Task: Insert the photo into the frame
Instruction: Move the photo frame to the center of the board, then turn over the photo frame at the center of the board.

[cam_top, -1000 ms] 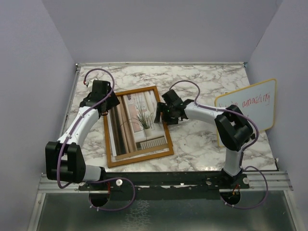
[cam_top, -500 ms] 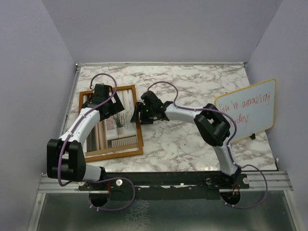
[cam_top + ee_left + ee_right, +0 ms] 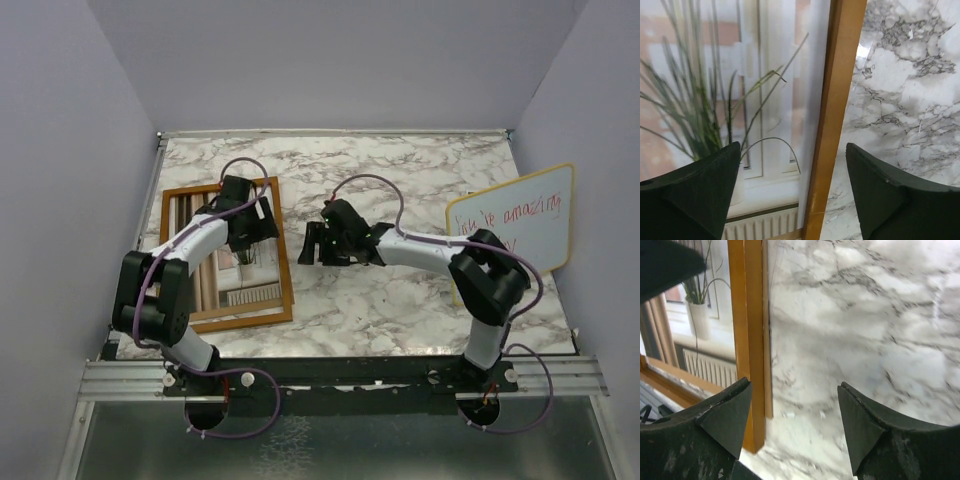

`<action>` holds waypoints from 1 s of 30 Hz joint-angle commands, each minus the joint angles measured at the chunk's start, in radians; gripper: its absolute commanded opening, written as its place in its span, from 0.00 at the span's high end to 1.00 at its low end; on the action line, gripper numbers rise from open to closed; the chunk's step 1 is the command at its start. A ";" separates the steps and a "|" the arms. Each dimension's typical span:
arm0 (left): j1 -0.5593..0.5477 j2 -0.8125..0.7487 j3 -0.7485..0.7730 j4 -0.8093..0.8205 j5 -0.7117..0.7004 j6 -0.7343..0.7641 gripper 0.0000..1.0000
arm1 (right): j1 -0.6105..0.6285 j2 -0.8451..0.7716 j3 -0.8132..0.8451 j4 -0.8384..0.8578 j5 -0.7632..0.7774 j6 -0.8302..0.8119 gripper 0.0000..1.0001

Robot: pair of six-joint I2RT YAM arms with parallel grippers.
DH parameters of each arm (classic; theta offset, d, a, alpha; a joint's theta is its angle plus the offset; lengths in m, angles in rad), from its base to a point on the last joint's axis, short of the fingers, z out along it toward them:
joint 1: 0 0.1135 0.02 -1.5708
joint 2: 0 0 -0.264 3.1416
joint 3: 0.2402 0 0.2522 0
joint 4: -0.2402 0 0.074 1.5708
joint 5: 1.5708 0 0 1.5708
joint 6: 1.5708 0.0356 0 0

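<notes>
The marble-patterned table (image 3: 420, 300) is carrying everything, and the orange-brown wooden picture frame (image 3: 245, 319) is lying flat on its left part, close to the left edge. The photo (image 3: 245, 290) of curtains, a window and a grassy potted plant is lying under the frame's rim, its white border running right along the rim's inner edge in the left wrist view. A yellow-rimmed whiteboard (image 3: 520, 225) with red handwriting is standing tilted at the table's right side, well apart from the frame. The left gripper (image 3: 262, 225) is hanging over the frame's right side with its jaws spread wide; in its own camera one finger (image 3: 700, 190) is showing over the photo and the other over bare marble, the rim passing between them with nothing pinched. The right gripper (image 3: 308, 245) is hovering just beside the frame's right edge, jaws likewise spread and holding nothing, one finger (image 3: 720, 425) near the rim's corner and the other above marble.
</notes>
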 commanded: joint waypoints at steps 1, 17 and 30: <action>-0.087 0.095 0.076 0.018 -0.017 -0.009 0.20 | -0.015 -0.153 -0.121 0.034 0.078 -0.056 0.26; -0.231 0.253 0.182 -0.123 -0.342 -0.062 0.46 | -0.031 -0.304 -0.350 0.042 0.086 -0.004 0.27; -0.245 0.226 0.308 -0.199 -0.309 0.029 0.98 | -0.030 -0.335 -0.367 0.022 0.127 0.006 0.27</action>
